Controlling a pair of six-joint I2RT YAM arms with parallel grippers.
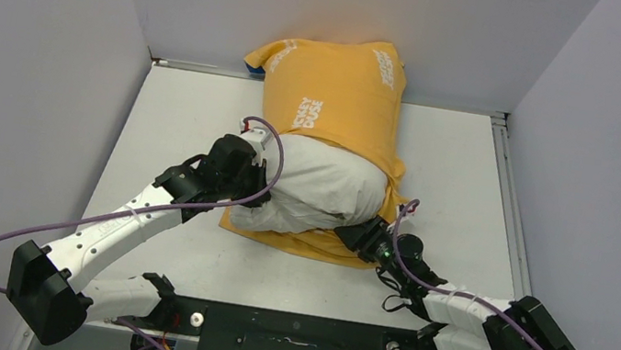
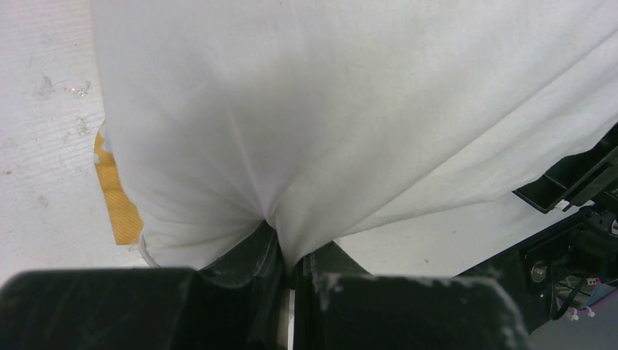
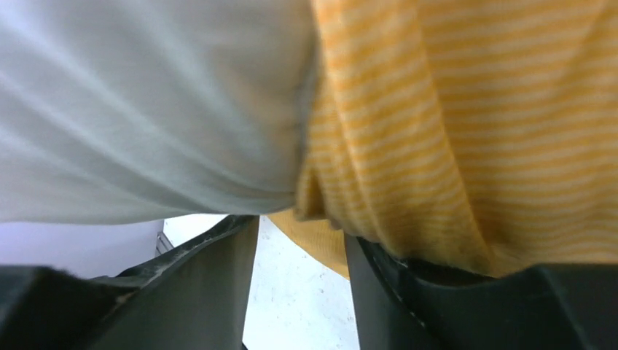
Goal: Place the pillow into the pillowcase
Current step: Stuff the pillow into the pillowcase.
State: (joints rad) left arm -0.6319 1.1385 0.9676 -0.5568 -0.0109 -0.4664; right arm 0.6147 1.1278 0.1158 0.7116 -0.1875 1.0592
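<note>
I have the pillow lying on the surface with its far part inside the pillowcase. The case lies orange-yellow face up with its white lettering showing. Its far end rides up against the back wall, and a bit of blue peeks out at the far left corner. The near end of the pillow bulges out of the case's mouth, bare and off-white, toward the arm bases. The lower layer of the case lies flat beneath it and pokes out along the near edge. My left claw is clamped on a pinch of the pillow's white fabric at its left side, and the cloth gathers into folds that run down into the closed jaws. My right claw sits at the pillow's near right corner, where the case's open edge meets the white fabric. Its fingers stand apart, with the pale surface visible through the gap. Striped orange cloth drapes over one finger, and the pillow bulges above the other.
</note>
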